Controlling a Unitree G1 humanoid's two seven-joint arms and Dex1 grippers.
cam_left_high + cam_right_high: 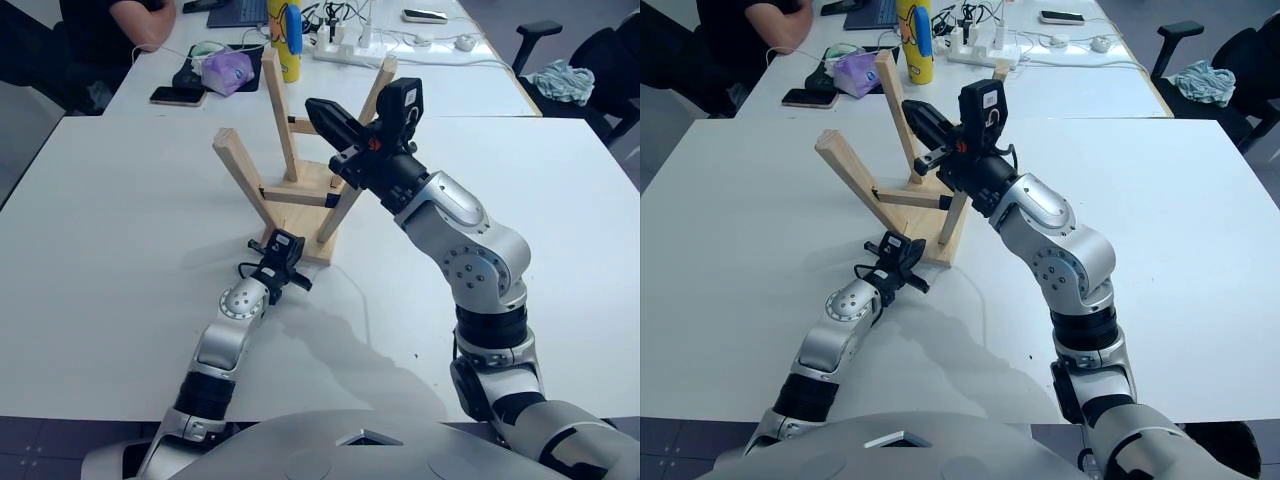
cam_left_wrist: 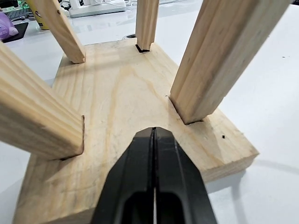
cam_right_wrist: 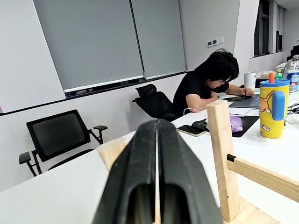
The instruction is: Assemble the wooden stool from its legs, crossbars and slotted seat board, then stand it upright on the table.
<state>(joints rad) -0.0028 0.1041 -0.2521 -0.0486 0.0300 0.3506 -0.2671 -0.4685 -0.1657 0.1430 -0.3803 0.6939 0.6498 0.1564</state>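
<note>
Black left end effector point(image 2: 154, 134) closed; over seat board point(image 2: 117, 88).

Left pincer point(image 2: 154, 133), right pincer point(image 3: 156, 125) closed.

Pale grained stool point(image 1: 300, 180) — yellow, maybe cartoon-printed cup point(image 1: 284, 50)

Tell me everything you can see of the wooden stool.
The wooden stool is pale, bare-looking wood, assembled and upside down on the white table. Its seat board lies on the tabletop. Four square legs sit in its slots and splay upward, joined by crossbars with dark ends. The shut left gripper points over the board's near edge. The shut right gripper is among the legs. Contact is unclear.
</note>
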